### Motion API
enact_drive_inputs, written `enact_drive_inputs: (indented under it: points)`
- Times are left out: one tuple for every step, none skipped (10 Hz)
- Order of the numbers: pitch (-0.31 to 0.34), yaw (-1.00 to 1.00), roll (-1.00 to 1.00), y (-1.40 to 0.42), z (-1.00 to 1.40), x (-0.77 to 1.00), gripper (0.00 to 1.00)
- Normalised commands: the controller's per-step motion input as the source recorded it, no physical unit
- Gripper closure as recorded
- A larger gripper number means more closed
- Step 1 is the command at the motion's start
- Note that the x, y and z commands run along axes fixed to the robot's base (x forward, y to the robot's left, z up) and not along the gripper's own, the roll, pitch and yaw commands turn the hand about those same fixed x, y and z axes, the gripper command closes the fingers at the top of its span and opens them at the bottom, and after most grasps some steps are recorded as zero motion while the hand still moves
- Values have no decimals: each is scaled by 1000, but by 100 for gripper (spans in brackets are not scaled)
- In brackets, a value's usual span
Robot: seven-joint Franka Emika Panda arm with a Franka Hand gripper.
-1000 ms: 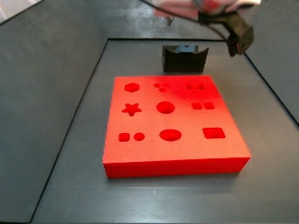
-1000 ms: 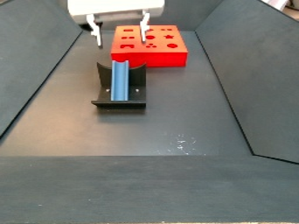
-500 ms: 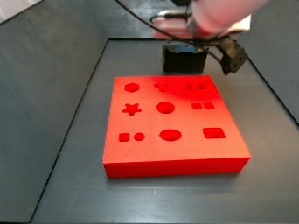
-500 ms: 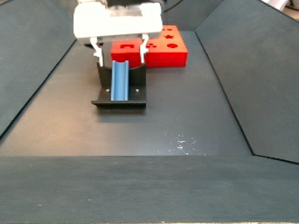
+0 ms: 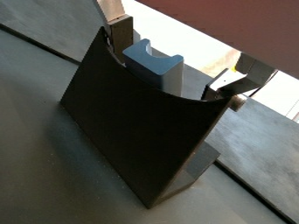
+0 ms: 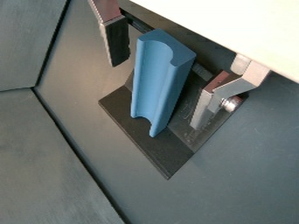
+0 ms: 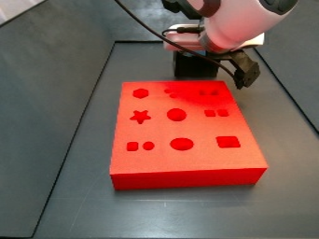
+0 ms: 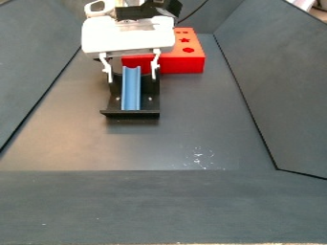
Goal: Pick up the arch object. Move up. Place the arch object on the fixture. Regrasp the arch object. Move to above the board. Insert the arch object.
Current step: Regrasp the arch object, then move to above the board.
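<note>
The light blue arch object [image 6: 156,79] lies lengthwise in the dip of the dark fixture [image 6: 149,144], its notched end [image 5: 153,61] facing the wrist cameras. My gripper [image 6: 159,89] is open and lowered around it. One finger [image 6: 114,39] is on one side and the other finger [image 6: 216,101] on the opposite side, each with a gap to the piece. In a side view the gripper [image 8: 129,67] sits over the far end of the arch object [image 8: 130,88] on the fixture [image 8: 130,112]. The red board [image 7: 181,126] lies flat beside the fixture [image 7: 189,65].
Sloping dark walls [image 8: 52,86] enclose the grey floor [image 8: 192,144] on both sides. The board [image 8: 188,53] stands just behind the fixture. A cable [image 7: 144,23] runs from the arm above the board's far edge.
The gripper has come down from above and behind the fixture and now straddles the arch object, still open. The arch object and board have not moved.
</note>
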Motion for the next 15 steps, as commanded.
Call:
enact_drive_inputs:
  points:
    - [30, 20, 54, -17, -172, 9, 0]
    - [30, 21, 54, -17, -172, 10, 0]
    - [0, 0, 0, 0, 0, 0, 100]
    - [131, 26, 119, 16, 1000, 220, 100]
    - [139, 22, 107, 12, 1000, 216, 100]
    - [155, 41, 81, 6, 1000, 203, 100]
    - [160, 64, 47, 6, 1000, 197, 100]
    - [159, 80, 23, 6, 1000, 194, 100]
    - [151, 105, -7, 3, 1000, 184, 100]
    - [136, 124, -24, 0, 1000, 173, 100]
    - [122, 135, -30, -3, 1000, 164, 100]
    - [107, 137, -32, -7, 1000, 153, 100]
    - [85, 136, -34, -10, 1000, 137, 100]
    - [72, 127, -33, -11, 920, 109, 100]
    - [58, 120, -34, -10, 745, 73, 100]
